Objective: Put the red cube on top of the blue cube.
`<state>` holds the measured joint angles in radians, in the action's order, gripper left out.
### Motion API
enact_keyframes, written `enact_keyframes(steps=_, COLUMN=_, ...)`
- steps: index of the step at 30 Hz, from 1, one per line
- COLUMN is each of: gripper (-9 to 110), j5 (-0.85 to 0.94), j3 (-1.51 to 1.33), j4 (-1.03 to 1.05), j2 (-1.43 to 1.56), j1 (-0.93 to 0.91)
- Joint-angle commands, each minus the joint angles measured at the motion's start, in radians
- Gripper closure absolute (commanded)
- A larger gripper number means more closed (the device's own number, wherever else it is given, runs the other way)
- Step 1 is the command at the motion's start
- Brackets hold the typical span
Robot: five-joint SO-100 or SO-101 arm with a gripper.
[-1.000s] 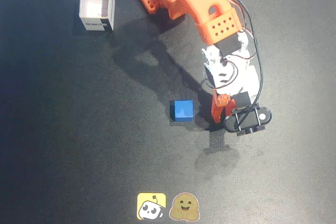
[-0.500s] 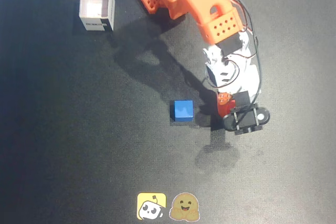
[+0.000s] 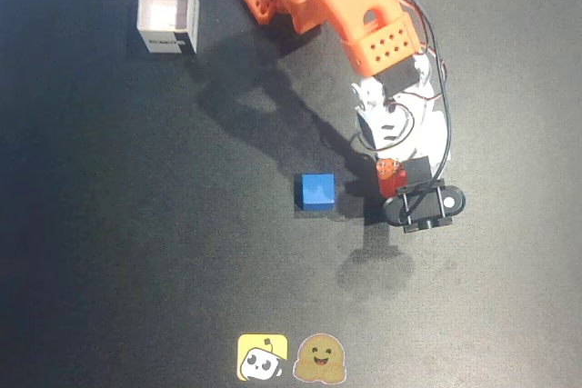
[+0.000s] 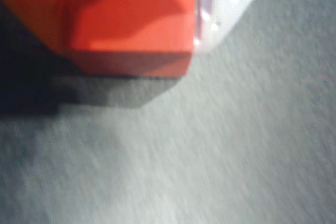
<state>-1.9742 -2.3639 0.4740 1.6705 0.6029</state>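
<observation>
Two small matte cubes sit near each other in the overhead view: the bright-blue cube [image 3: 316, 191] on the dark table [image 3: 136, 252], the red cube [image 3: 392, 180] clamped in the white gripper [image 3: 393, 173] just right.

Setting: hobbyist robotics bench. Evidence in the overhead view: a matte black tabletop [image 3: 109, 252]; an orange 3D-printed arm [image 3: 341, 2] with exposed wiring; a small white open-topped box [image 3: 168, 11]; 2 stickers at the table's near edge, a yellow one [image 3: 262, 357] and a smiling-face one [image 3: 318, 358].
</observation>
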Motion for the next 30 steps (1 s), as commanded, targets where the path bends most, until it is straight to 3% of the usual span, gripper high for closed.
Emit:
enact_keyframes(steps=1, gripper=93, j5=0.043, j3=0.06, j4=0.081, j2=0.08, j1=-0.026)
enact_keyframes(steps=22, gripper=93, j5=0.127, j3=0.08, j4=0.405, j2=0.462, j1=-0.21)
enact_keyframes(steps=30, gripper=93, j5=0.161, j3=0.049, j4=0.414, j2=0.506, j1=-0.298)
